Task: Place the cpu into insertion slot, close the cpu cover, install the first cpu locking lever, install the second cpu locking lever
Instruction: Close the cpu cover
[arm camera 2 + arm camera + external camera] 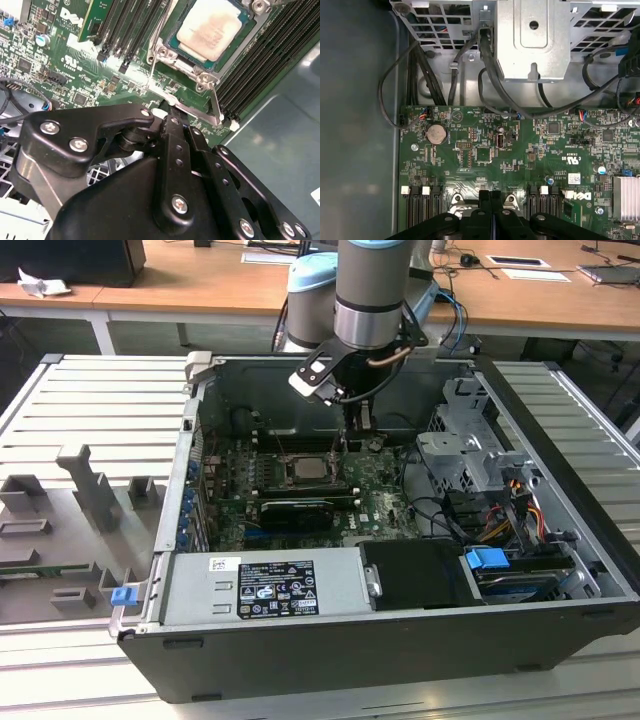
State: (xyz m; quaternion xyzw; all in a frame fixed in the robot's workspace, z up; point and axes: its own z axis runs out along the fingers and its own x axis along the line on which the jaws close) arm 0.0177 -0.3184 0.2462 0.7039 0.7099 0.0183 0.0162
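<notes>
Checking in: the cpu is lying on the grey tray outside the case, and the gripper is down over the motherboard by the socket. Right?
Not quite. The cpu is not on the grey tray; it sits in the insertion slot, as the second wrist view shows. The rest holds: the gripper is down over the motherboard by the socket.

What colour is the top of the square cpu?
The flat square cpu is pale grey; second wrist view.

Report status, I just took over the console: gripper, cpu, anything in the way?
Gripper shut, tip down at a locking lever. Cpu seated in the insertion slot. No obstruction seen.
</notes>
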